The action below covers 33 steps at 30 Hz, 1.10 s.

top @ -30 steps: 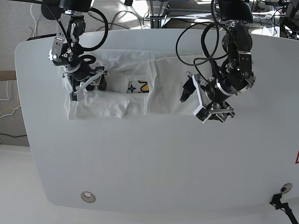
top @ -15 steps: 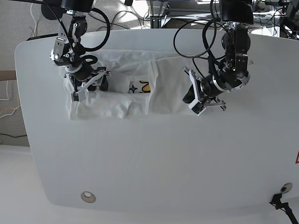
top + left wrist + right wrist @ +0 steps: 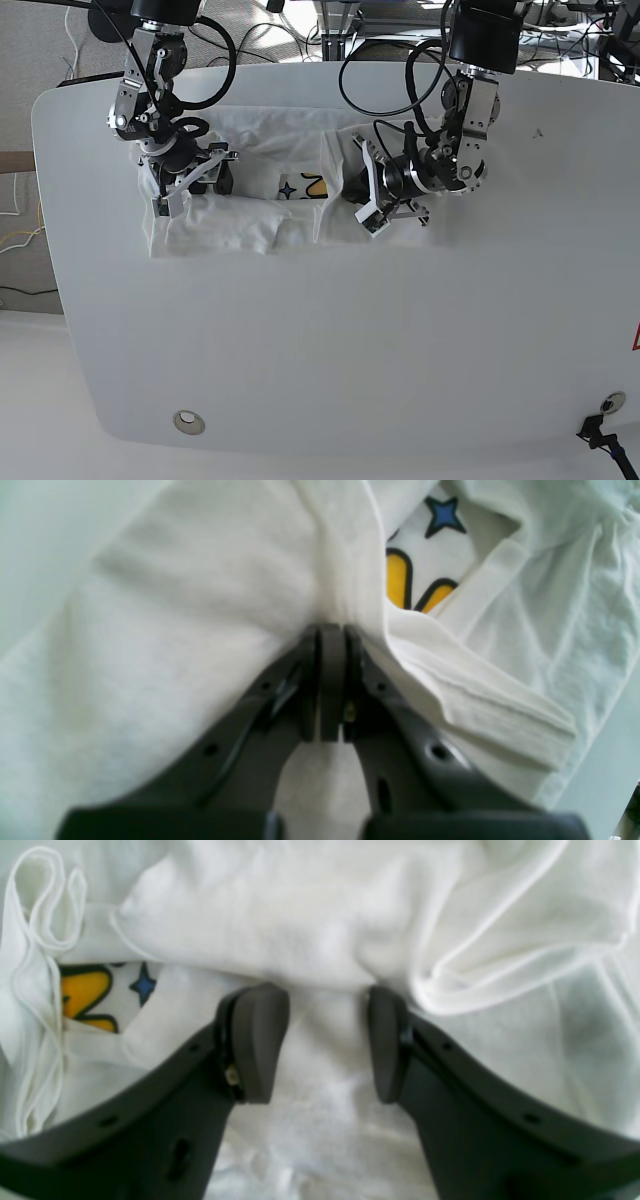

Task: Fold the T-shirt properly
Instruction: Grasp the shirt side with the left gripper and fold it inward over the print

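The white T-shirt (image 3: 250, 225) lies partly folded at the back of the white table (image 3: 350, 330), with a patch of blue star and yellow print (image 3: 300, 187) showing in a gap at its middle. My left gripper (image 3: 365, 205) is down on the shirt's right folded part. In the left wrist view it (image 3: 330, 630) is shut, and a ridge of cloth (image 3: 335, 570) is pinched at its tips beside the print (image 3: 400, 575). My right gripper (image 3: 190, 180) rests on the shirt's left part. Its fingers (image 3: 260, 1040) stand open (image 3: 325, 1040) over bunched cloth.
The table's back edge runs close behind the shirt. A round metal grommet (image 3: 187, 422) sits near the front left edge. Arm cables (image 3: 400, 90) loop above the shirt, and a black plug (image 3: 600, 432) lies at the front right corner.
My left arm swung left from beyond the shirt's right edge onto the right folded part, and its jaws closed. The right arm has stayed in place.
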Motion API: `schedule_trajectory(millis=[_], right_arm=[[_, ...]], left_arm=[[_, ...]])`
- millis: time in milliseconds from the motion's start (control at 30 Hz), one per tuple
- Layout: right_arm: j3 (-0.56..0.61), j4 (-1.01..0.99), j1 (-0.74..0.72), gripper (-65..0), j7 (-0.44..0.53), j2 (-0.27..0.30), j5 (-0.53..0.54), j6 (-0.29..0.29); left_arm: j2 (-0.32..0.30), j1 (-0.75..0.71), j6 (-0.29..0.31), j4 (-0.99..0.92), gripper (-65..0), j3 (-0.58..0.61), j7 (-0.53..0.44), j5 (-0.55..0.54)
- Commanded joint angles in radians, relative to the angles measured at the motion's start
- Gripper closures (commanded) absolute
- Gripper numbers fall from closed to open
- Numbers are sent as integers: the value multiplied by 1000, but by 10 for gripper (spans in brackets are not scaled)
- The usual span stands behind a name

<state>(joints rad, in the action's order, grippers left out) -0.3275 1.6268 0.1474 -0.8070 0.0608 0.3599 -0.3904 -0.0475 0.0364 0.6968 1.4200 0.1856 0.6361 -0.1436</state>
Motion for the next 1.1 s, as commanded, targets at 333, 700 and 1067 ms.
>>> schedule_trajectory(millis=[333, 700, 1067], right_arm=[[0, 11, -6, -290, -8, 3, 0, 1], [0, 10, -7, -290, -7, 3, 0, 1], [0, 42, -7, -290, -7, 3, 1, 1]], left_arm=[[-105, -49, 1, 233, -61, -180, -23, -24], [-134, -155, 1, 215, -231, -271, -26, -20], [-136, -151, 1, 135, -42, -234, -31, -20]])
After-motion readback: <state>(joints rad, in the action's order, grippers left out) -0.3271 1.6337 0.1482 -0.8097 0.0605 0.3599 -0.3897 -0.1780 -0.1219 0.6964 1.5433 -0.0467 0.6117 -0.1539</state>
